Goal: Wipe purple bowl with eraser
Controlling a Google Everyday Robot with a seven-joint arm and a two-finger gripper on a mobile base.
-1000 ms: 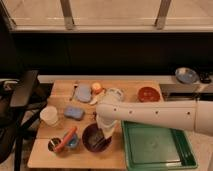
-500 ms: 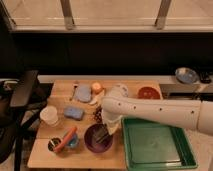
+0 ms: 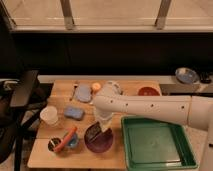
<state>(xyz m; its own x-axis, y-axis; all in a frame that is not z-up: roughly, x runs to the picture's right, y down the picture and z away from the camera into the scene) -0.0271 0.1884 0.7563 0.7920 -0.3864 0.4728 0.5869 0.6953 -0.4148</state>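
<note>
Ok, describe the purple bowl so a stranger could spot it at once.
On the wooden table, look along the front edge just left of the green tray. The purple bowl sits under the gripper, which presses an eraser into it. It is the only purple dish.

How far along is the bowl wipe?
Done: the small dark rectangular eraser is picked up, pinched in the shut gripper, and brought to the round glossy purple bowl at the wooden table's front edge. In hand: the eraser sits tilted inside the bowl, so wiping looks under way. Left: finishing the wipe; whether it touches the bowl's surface I can't tell.
</note>
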